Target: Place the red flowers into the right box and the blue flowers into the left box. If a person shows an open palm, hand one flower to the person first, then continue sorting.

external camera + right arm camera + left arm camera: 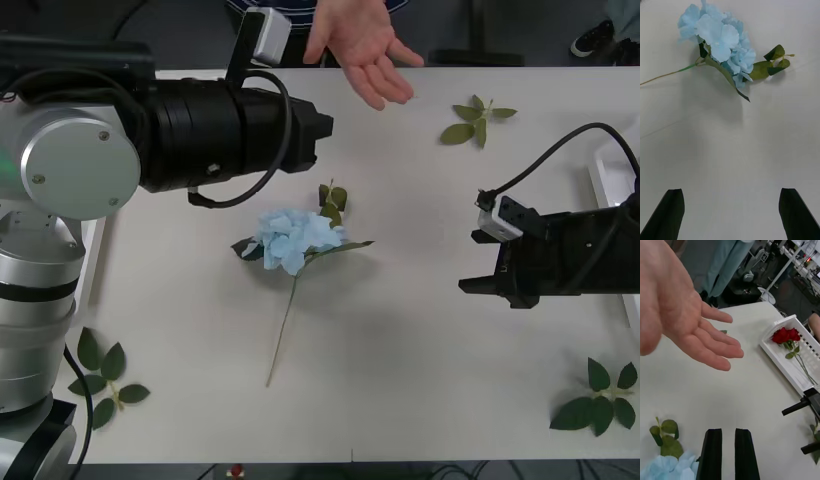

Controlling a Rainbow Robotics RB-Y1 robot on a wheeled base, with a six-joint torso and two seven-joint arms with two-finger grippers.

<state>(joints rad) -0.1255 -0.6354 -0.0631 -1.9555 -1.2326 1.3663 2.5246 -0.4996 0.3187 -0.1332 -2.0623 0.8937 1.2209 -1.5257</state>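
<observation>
- While a person's open palm [365, 50], a bare hand with spread fingers, reached over the far edge of the white table [420, 380], one pale sky-blue hydrangea-like flower [292, 238] with green leaves and a thin stem lay loose at the table's centre, held by neither arm.
- The left gripper [728, 452], black-fingered, hung above the table between flower and palm, its fingers nearly closed with a slim gap and nothing in them.
- The right gripper [730, 213] hovered at the robot's right, well apart from the bloom and pointed at it, fingers spread wide and empty.
- Judged from this, the hand-over step was due: the next move called for grasping the blue flower and carrying it to the palm before any sorting.
- From the left wrist, red roses [786, 335] were seen lying in the slatted white plastic right box [780, 356], detail the front view lacked.
- Loose green leaf sprigs [476, 118] dotted the table.
</observation>
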